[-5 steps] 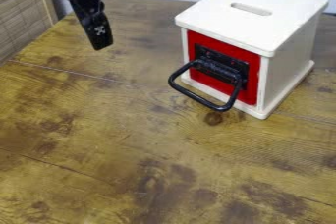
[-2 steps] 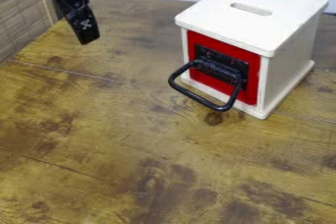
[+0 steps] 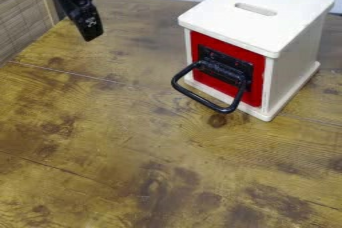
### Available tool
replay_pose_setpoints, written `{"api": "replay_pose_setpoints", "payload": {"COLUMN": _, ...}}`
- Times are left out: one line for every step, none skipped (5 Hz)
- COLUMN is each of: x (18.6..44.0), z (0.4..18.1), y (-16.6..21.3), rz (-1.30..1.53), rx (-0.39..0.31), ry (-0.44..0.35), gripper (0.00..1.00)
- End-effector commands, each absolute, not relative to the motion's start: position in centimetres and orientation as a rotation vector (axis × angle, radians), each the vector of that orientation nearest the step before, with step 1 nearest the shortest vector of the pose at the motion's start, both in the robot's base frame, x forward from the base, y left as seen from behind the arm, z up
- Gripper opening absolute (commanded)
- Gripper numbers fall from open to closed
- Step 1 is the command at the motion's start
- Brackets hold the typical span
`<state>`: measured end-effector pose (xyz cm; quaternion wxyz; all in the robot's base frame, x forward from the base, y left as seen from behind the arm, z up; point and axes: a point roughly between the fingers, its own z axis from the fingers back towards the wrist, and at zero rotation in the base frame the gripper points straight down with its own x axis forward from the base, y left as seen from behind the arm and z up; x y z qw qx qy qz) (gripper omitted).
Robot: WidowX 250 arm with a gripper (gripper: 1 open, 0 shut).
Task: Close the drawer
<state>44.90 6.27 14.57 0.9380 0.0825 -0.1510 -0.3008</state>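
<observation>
The drawer (image 3: 222, 68) shows as a red front panel with a black inset plate, set flush in a cream-white cube box (image 3: 258, 17) with a slot on top. Its large black loop handle (image 3: 203, 90) hangs down toward the table in front of it. My gripper (image 3: 86, 22) hovers at the upper left, far to the left of the box and touching nothing. It is dark, and its fingers look pressed together with nothing between them.
The box stands on a worn wooden table (image 3: 120, 142). A wood-panelled wall (image 3: 19, 12) rises at the left edge. A pale wall runs behind the table.
My gripper has moved left and slightly up over the last second; since 0.4 s ago it has hardly shifted. The drawer and box have not moved.
</observation>
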Motion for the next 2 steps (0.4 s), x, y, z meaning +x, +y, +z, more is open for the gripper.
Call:
{"api": "replay_pose_setpoints", "payload": {"x": 46.2, "z": 16.3, "y": 6.1, "rz": -0.654, "rx": 0.204, "ry": -0.381, "gripper": 1.0}}
{"api": "replay_pose_setpoints", "payload": {"x": 45.6, "z": 17.2, "y": 7.7, "rz": -0.641, "rx": 0.2, "ry": -0.37, "gripper": 1.0}}
